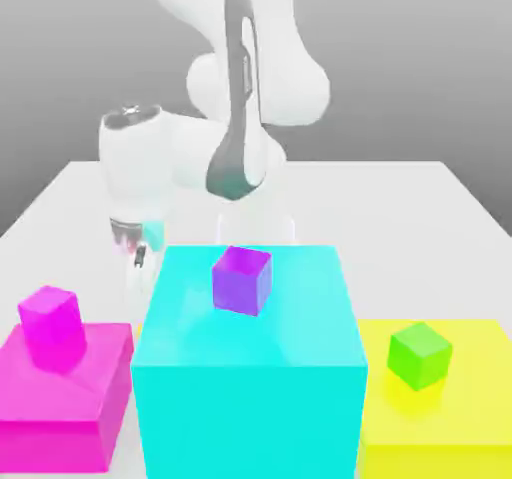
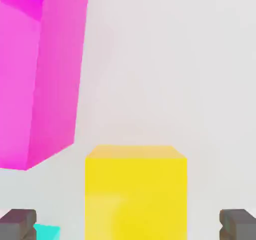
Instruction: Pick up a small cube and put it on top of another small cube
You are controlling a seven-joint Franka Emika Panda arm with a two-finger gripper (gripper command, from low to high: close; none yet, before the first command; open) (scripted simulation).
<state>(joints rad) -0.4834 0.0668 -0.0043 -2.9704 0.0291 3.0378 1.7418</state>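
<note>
On the white tabletop: three big flat-sided blocks stand in a row nearest the exterior camera, the white robot arm behind them.
Cyan block: tallest, in the middle; a small purple cube rests on its top face.
Magenta block: low, at the exterior view's left, with a small magenta cube on it; in the hand view its side rises near the gripper.
Yellow block: low, at the exterior view's right.
Small bright green cube: sits on the yellow block, well apart from the arm.
Small orange-yellow cube: on the table between the two fingertips, touching neither.
Gripper: jaws spread wide, gripping nothing; one dark fingertip stands clear on either side of the orange-yellow cube.
Arm's hand: low behind the gap between the magenta and cyan blocks.
</note>
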